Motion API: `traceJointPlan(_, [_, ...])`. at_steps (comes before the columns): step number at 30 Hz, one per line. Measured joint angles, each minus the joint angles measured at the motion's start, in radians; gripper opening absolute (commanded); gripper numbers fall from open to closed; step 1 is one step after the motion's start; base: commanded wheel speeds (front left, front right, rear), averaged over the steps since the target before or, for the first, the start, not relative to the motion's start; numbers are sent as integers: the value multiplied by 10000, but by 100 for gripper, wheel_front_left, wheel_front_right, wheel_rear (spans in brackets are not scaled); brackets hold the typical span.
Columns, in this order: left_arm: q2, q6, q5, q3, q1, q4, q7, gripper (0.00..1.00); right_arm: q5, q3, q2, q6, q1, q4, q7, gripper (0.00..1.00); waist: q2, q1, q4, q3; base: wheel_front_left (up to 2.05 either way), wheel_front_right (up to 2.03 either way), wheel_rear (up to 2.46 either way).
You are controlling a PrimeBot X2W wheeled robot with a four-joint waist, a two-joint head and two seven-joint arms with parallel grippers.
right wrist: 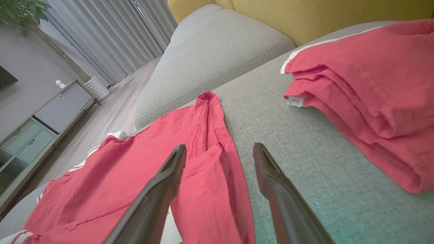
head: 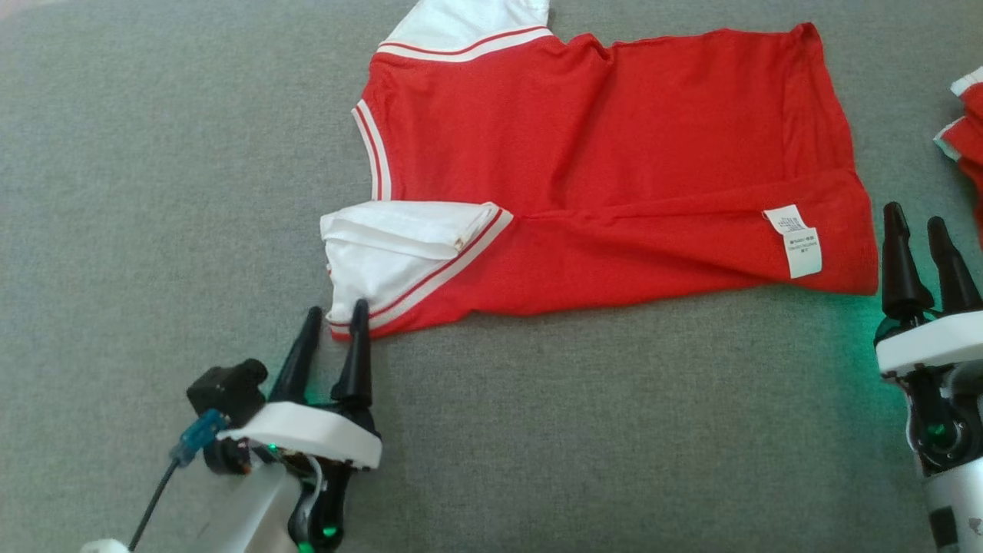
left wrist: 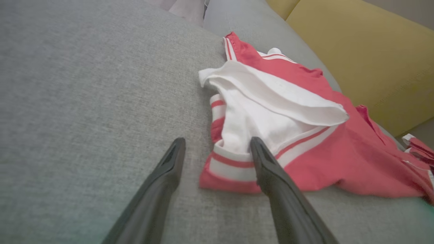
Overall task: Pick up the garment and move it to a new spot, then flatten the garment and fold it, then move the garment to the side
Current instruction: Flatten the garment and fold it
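Note:
A red T-shirt point(head: 614, 169) with white, red-striped sleeves lies spread sideways on the grey sofa seat point(head: 153, 153), its near long edge folded over and a white care label point(head: 797, 240) showing. My left gripper point(head: 335, 315) is open at the near sleeve's corner point(left wrist: 230, 162), one finger point(left wrist: 271, 176) over the cuff and the other on bare cushion. Beside the hem corner point(right wrist: 210, 169) at the right, my right gripper point(head: 918, 223) is also open, with nothing between its fingers.
A folded red garment point(right wrist: 366, 95) lies on the seat at the far right point(head: 969, 130). The yellow sofa back point(left wrist: 366, 51) runs beyond the shirt. In the right wrist view, a grey cushion point(right wrist: 217, 57), wood floor, cabinet and curtains lie past the seat's end.

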Motion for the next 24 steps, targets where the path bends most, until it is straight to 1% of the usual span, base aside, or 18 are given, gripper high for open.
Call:
traceJointPlan(4, [-29,73,464,105,-221,500,-15,100,-2,0,-2,0,15,2,-42,100,0,0,-52,48,0,0,0])
traceJointPlan(6, [-56,-31,621,27,-352,767,-88,100,-8,0,-2,0,34,12,-42,100,0,1,-58,56,0,0,0])
traceJointPlan(7, [-58,-113,700,-40,-414,894,-88,74,-29,4,-2,0,45,33,-40,100,0,0,-51,49,0,0,0])
traceJointPlan(8, [-56,-205,767,-151,-487,1022,-82,29,-46,15,-2,0,68,69,-38,100,0,0,-38,37,0,0,0])
traceJointPlan(9, [-42,-278,815,-272,-558,1127,-79,0,-130,44,-2,0,90,123,-4,100,0,0,-19,24,0,0,0])
traceJointPlan(13, [17,-466,1037,-602,-741,1396,0,0,-734,138,40,0,99,690,286,100,0,1,81,-32,0,0,0])
traceJointPlan(16, [29,-545,1275,-663,-813,1392,0,0,-1340,79,171,0,48,1269,541,100,0,2,179,-56,0,0,0])
traceJointPlan(19, [48,-548,1511,-698,-882,1342,2,0,-2033,-48,334,2,-187,1737,719,100,0,2,300,-81,0,0,0])
traceJointPlan(22, [65,-548,1672,-702,-883,1233,2,0,-2328,-203,385,0,-423,1990,878,100,0,2,369,-105,0,0,0])
traceJointPlan(23, [75,-546,1774,-704,-884,1170,2,0,-2468,-265,412,2,-520,2086,918,81,0,2,403,-121,0,0,0])
traceJointPlan(24, [82,-545,1877,-709,-883,1116,2,0,-2598,-322,437,0,-556,2150,922,0,0,2,437,-140,0,0,0])
